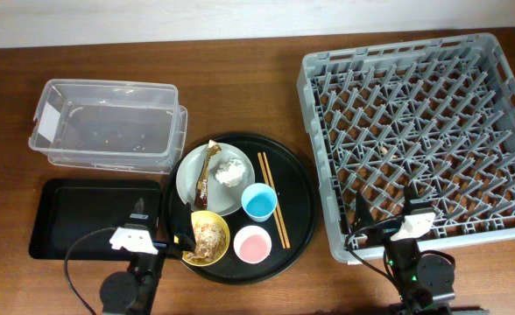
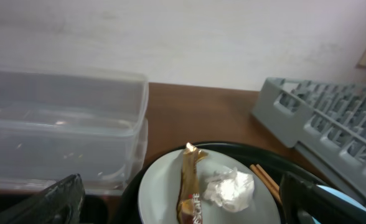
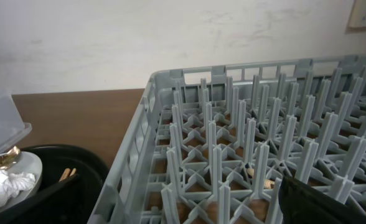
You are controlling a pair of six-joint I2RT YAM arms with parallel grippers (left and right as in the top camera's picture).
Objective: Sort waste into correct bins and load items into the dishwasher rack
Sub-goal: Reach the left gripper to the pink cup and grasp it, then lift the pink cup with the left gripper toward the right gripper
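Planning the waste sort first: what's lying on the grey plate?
A crumpled white napkin and a brown wrapper strip lie on the plate. Anything beneath those two is covered and cannot be seen.

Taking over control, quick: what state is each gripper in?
Left gripper: open, holding nothing.
Right gripper: open, holding nothing.

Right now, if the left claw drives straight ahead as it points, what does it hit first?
Likely the right end of the clear plastic box, or the wall behind if it clears the box; depth is hard to judge.
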